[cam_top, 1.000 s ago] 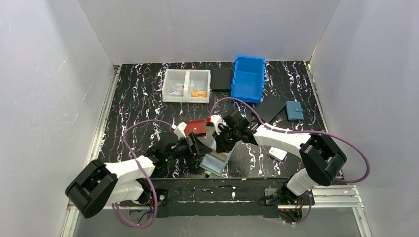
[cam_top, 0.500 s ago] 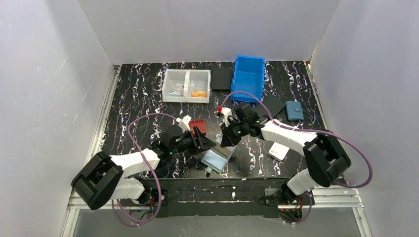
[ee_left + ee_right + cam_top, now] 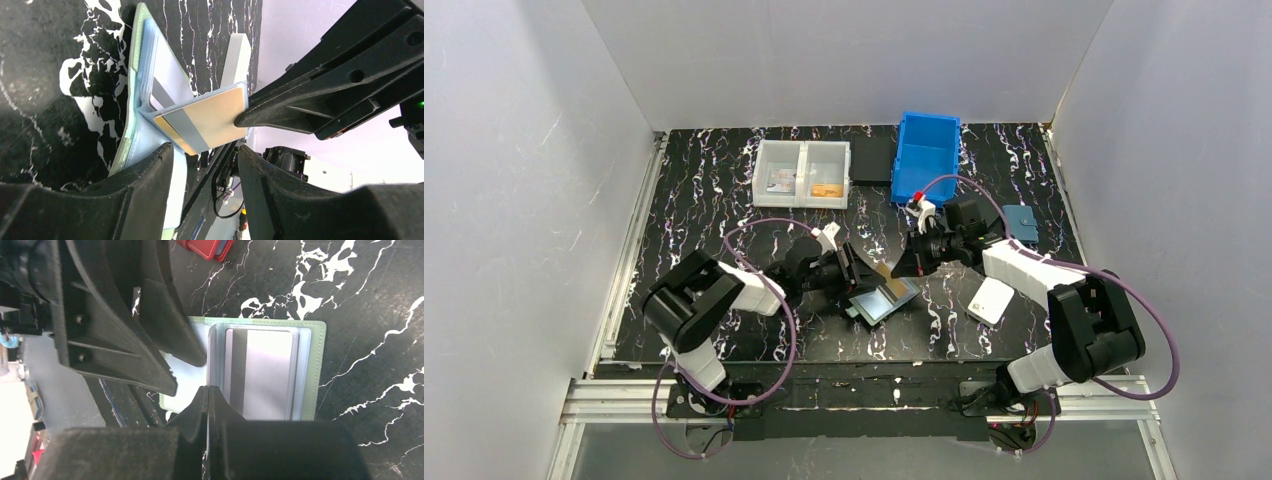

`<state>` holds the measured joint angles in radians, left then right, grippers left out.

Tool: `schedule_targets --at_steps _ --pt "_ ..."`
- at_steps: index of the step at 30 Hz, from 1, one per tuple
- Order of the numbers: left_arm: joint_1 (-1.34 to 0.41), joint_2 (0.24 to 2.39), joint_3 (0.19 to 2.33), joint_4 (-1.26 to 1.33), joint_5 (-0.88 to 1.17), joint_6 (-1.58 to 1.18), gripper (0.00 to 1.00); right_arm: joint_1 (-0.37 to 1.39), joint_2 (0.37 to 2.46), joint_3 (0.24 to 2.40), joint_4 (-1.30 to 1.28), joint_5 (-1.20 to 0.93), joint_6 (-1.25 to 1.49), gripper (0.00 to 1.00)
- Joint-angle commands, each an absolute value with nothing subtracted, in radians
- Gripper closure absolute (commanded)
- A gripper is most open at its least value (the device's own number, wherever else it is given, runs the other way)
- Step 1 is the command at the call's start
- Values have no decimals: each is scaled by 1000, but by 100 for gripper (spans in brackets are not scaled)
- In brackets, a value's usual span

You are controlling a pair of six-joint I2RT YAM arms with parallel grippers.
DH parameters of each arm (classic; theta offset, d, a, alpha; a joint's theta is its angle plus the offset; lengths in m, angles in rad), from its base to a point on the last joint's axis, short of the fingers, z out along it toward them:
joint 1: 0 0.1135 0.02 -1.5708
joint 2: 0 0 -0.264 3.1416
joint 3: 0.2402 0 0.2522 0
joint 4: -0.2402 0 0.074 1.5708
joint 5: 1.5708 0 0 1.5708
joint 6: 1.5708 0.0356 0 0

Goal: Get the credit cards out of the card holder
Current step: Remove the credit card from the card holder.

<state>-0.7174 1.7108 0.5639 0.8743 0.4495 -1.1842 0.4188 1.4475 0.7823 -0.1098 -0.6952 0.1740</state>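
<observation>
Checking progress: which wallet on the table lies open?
The sage-green leather-like card holder, its card sleeves showing; the teal snap wallet and white wallet lie shut.

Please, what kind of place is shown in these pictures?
Probably a robot test booth, not a home: plain white walls enclose a black marbled table, and a left arm and a right arm are bolted to a metal rail.

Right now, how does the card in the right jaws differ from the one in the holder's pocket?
The orange card is pinched at its edge by the right gripper, jaws shut, and tilts up off the card holder; the pale grey card lies flat in its pocket, ungripped. Both show a grey stripe.
</observation>
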Motion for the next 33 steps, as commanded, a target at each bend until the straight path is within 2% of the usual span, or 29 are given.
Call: schedule_targets --at_steps 1,5,21,33 --pt "-722 1774 615 963 487 -1207 51 385 1406 768 -22 -737 235 99" --pt "-718 1822 615 963 467 -1209 51 339 1430 758 -11 -725 265 99" --pt "-712 1958 686 1013 443 -1212 51 242 1656 777 80 -914 382 99" --pt "-712 1985 649 1050 389 -1270 55 236 1715 746 94 -824 394 99"
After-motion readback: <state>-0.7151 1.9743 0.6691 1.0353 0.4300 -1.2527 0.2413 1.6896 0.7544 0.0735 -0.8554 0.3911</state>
